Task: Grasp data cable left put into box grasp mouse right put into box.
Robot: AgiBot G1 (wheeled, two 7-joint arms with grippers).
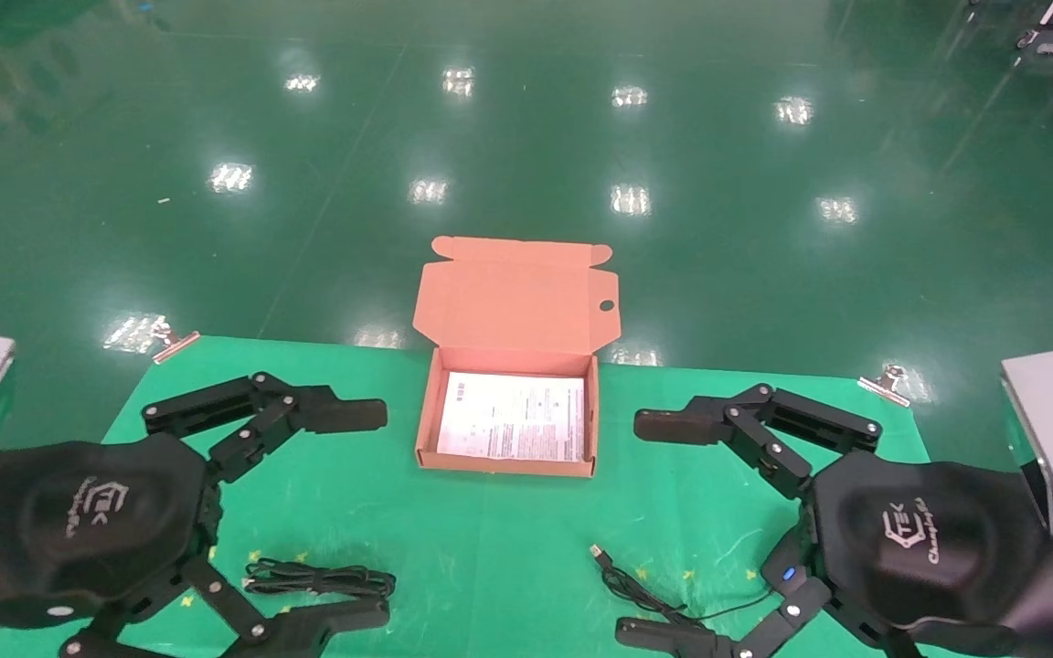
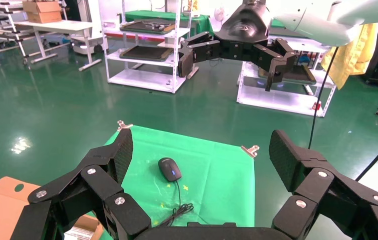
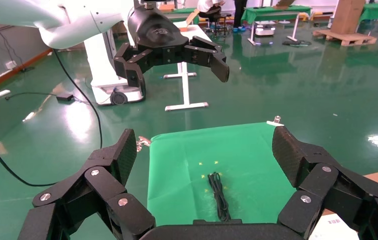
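Between the two raised arms, the orange-pink mailer box (image 1: 506,461) sits on the green mat (image 1: 453,548) with its flap lid thrown back, so either side can drop things straight in; it holds only a printed sheet (image 1: 513,416) lying flat on its floor. Left gripper (image 1: 357,512) hovers with fingers spread wide and empty, well clear of the data cable (image 1: 318,578), which lies as a narrow bundle near the mat's front edge. Right gripper (image 1: 668,525) is equally wide open and empty; the mouse (image 2: 169,169) rests on the mat beneath it, its USB cord (image 1: 636,585) trailing towards the centre.
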